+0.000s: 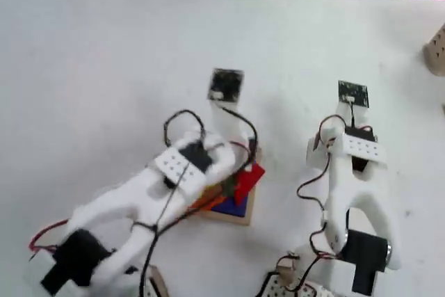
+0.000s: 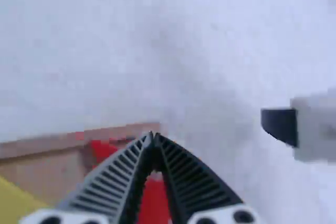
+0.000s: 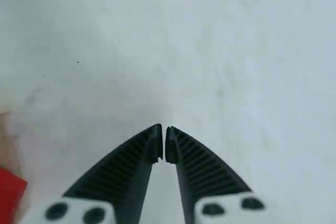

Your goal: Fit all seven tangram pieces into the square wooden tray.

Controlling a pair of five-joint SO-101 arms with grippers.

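Fingers (image 2: 123, 174) of the left gripper (image 2: 153, 139) are pressing together above the red piece (image 2: 105, 150). That piece is lying askew over the square wooden tray's (image 2: 52, 142) corner, its long axis diagonal to the rim. The right gripper's (image 3: 164, 142) fingers (image 3: 126, 171) are closing tip to tip over the tabletop (image 3: 210, 51).

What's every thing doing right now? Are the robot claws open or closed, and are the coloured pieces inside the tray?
Left gripper: shut, above the red piece.
Right gripper: shut, holding nothing, over the white table.
Square wooden tray: holds coloured pieces, partly hidden under the left arm.
Red tangram piece: pokes out over the tray's edge.
Blue tangram piece: lying in the tray.
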